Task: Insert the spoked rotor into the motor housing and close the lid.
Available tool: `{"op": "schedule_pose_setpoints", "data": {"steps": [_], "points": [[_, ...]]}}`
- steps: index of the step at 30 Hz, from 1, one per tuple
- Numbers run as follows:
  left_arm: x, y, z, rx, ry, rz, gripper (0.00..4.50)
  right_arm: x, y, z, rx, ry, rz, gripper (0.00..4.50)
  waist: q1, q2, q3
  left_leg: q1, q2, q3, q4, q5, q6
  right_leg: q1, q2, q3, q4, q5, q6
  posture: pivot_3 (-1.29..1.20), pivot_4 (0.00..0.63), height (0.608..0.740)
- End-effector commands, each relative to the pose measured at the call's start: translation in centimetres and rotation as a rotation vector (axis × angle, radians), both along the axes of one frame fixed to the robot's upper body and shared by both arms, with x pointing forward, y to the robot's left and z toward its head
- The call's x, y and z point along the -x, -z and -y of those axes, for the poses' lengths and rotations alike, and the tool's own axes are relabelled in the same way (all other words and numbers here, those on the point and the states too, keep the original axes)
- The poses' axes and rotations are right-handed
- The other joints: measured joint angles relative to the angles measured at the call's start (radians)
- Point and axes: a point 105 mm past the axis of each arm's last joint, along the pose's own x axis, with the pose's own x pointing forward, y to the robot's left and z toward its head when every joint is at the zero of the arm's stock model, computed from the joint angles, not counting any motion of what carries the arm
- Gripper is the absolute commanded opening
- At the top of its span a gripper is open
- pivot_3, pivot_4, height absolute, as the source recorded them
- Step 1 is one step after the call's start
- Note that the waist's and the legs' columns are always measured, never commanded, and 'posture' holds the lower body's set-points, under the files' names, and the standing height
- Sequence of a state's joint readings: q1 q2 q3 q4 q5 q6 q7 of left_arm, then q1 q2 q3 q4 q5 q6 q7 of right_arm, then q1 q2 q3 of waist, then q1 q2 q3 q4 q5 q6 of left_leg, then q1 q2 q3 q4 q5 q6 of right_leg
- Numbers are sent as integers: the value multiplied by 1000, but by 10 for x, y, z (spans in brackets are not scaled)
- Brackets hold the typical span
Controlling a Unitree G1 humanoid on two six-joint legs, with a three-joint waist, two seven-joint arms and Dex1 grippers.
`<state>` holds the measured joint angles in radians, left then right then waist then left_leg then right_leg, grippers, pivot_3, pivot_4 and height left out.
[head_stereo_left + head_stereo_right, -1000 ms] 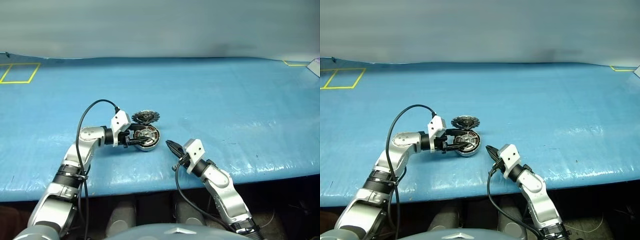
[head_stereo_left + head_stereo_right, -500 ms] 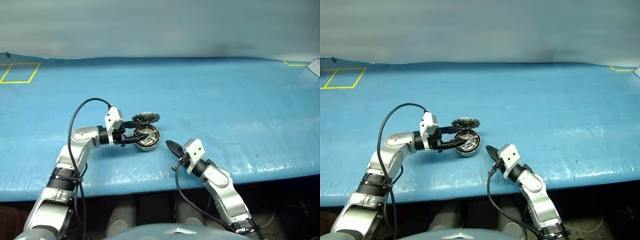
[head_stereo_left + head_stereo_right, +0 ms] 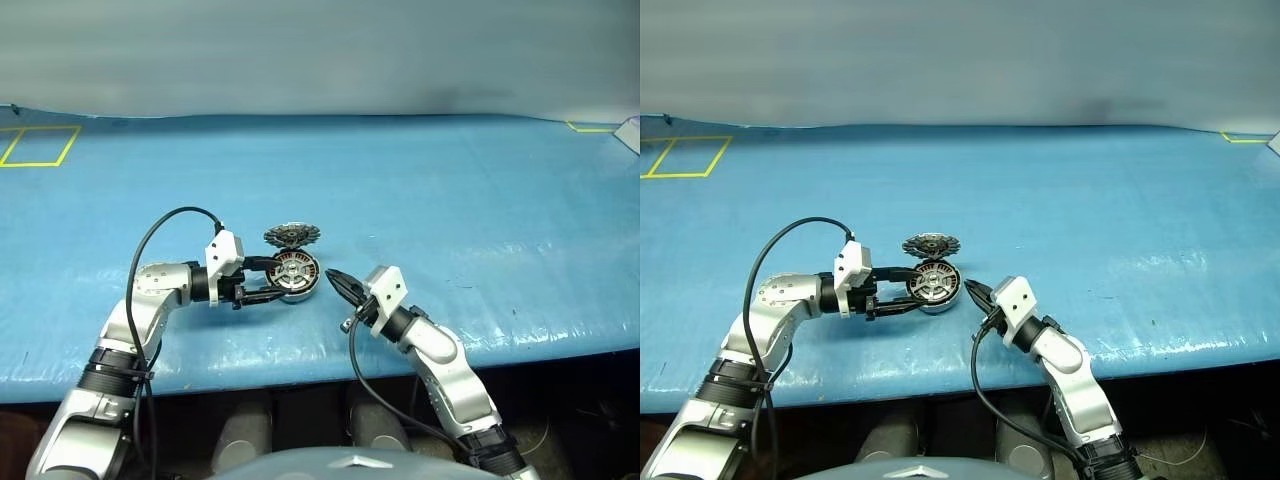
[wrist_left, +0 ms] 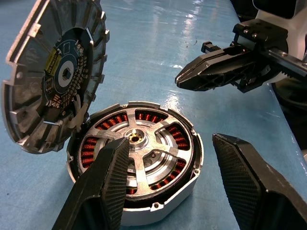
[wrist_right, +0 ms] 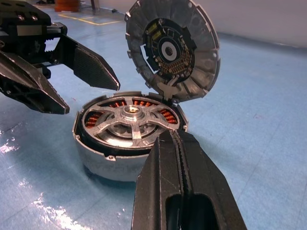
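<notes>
Surface: blue table (image 3: 450, 200) fills the middle of the head views, grey wall behind, yellow tape square (image 3: 40, 146) at upper left, another tape corner at upper right
Housing: round silver housing (image 4: 139, 191) sits flat on the table, left of centre in the head views (image 3: 294, 276), copper windings showing around its inside
Rotor: spoked rotor (image 4: 144, 153) lies seated inside the housing, spokes and brass hub facing up
Lid: notched round lid (image 4: 53, 76) stands open, hinged at the housing's far edge, dark circuit face turned toward the housing; seen just above it in the head views (image 3: 291, 236)
Left gripper: left gripper (image 3: 262, 280) reaches in level from the left, fingers (image 4: 103, 184) spread, one overlapping the housing's near rim in its wrist view, the other beside it; grasping nothing that I can see
Right gripper: right gripper (image 3: 337, 281) clenched, fingers pressed together, tip just right of the housing and apart from it, holding nothing
</notes>
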<state>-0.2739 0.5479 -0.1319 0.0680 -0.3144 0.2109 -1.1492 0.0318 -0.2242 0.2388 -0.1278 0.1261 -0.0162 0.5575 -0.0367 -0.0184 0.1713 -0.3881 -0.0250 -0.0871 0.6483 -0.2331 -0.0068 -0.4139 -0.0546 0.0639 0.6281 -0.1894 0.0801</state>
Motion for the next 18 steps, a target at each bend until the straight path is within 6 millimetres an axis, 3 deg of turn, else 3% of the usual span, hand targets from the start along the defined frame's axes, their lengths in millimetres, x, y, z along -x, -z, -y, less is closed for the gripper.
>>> {"op": "schedule_pose_setpoints", "data": {"steps": [1,6,12,18], "points": [[4,-3,2,-7,13,52,2981,-1,-18,-14,-21,-73,55,0,-2,0,0,0,0,0,0,0,0,0,0,0,0,0,0,0,150,740],[5,0,0,1,-15,55,2981,-4,-21,-32,-16,-150,59,0,-1,0,0,0,0,0,0,0,0,0,0,0,0,0,0,0,150,740],[5,1,-5,17,-48,47,2981,-14,-9,-48,55,-183,9,0,-1,0,0,0,0,0,0,0,0,0,0,0,0,0,0,0,150,740],[1,1,-8,62,-100,36,2981,-17,-1,-52,77,-183,-23,0,-1,0,0,0,0,0,0,0,0,0,0,0,0,0,0,0,150,740]]}}
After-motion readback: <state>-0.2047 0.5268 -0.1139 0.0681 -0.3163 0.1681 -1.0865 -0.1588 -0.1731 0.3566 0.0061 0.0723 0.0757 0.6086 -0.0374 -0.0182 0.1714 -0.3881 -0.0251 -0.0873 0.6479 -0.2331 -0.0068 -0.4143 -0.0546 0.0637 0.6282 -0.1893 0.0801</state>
